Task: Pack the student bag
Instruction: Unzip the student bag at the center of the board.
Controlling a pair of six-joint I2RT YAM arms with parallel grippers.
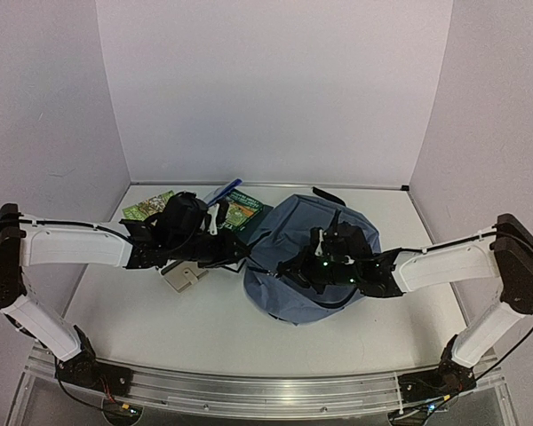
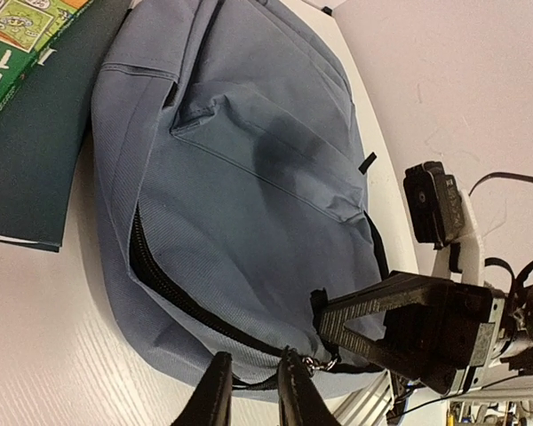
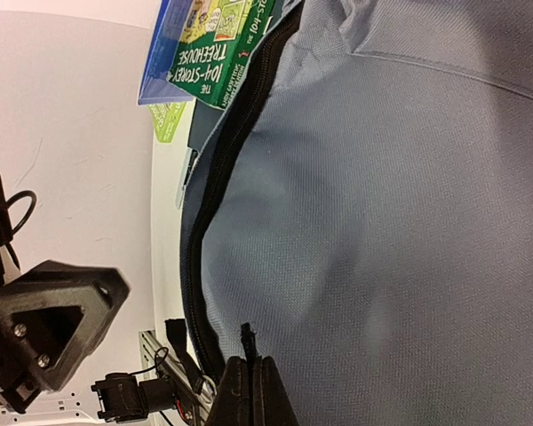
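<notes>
1. Your soft grey-blue fabric student bag [image 1: 295, 216] lies flat on the white surface [image 1: 186, 328], right of centre. Both arms meet over its near-left edge.
2. Your left fingers [image 2: 290, 383] are parted by a narrow gap at the bag's lower seam. Nothing is visibly clamped between them, and the metal zip pull [image 2: 317, 362] sits just beside them, not in them.
3. Your right fingers [image 3: 249, 395] are pressed together on a small black tab [image 3: 247, 335] standing up from the bag's fabric, close to the long black zipper [image 3: 204, 222]. They appear to have it pinched.
4. Judging by the layout, no packing has been done yet. The green paperback book [image 1: 246, 209] lies outside the bag and touches its far-left edge. A green printed booklet [image 1: 147, 207], a blue flat item [image 1: 220, 192] and a beige block [image 1: 182, 279] also lie outside, to the left.
5. The bag's mouth is not spread open. The zipper shows only as a dark line, and you cannot tell from these views how far it is undone.
6. What is left for you is to open the bag, load each loose item and close the zip.
</notes>
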